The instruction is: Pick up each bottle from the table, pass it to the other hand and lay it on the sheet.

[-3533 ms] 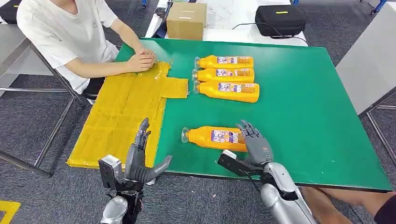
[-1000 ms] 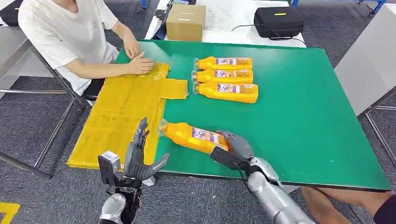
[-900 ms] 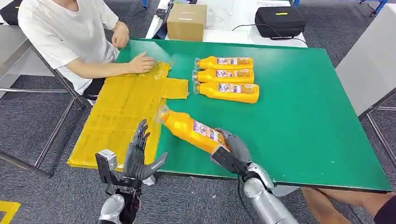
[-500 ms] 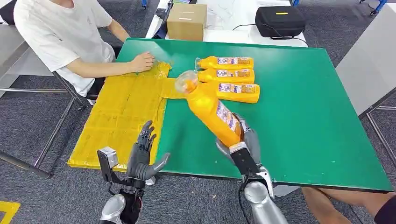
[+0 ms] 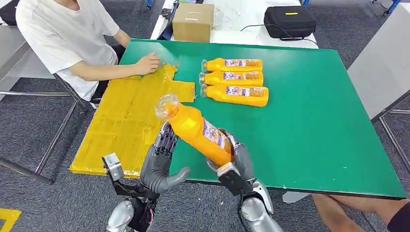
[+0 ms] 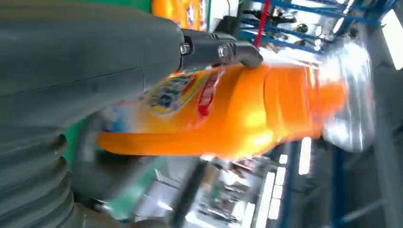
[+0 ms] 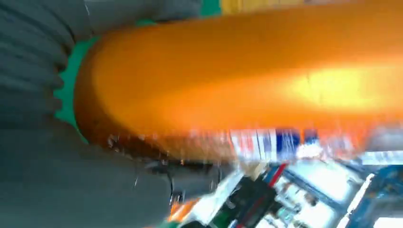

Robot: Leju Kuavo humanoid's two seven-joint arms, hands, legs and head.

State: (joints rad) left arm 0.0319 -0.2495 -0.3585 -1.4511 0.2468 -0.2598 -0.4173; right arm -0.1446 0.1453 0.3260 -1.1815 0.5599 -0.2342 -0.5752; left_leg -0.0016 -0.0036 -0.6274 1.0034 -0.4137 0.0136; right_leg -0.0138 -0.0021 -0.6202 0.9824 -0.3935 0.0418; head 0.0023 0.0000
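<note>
Now, from the head, the right hand (image 5: 235, 162) grips a bottle (image 5: 198, 129) by its base, cap tilted toward 10 o'clock above the table's (image 5: 314, 121) near edge, beside the spread left hand (image 5: 162, 162); at the left wrist, its fingers (image 6: 221, 50) seem to touch the bottle (image 6: 228, 111), so close fully before releasing; at the right wrist, the bottle (image 7: 247, 76) looms close.

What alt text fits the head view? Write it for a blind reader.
The right hand holds an orange bottle tilted above the green table, beside the left hand. Three more bottles lie ahead, by a yellow sheet.
</note>
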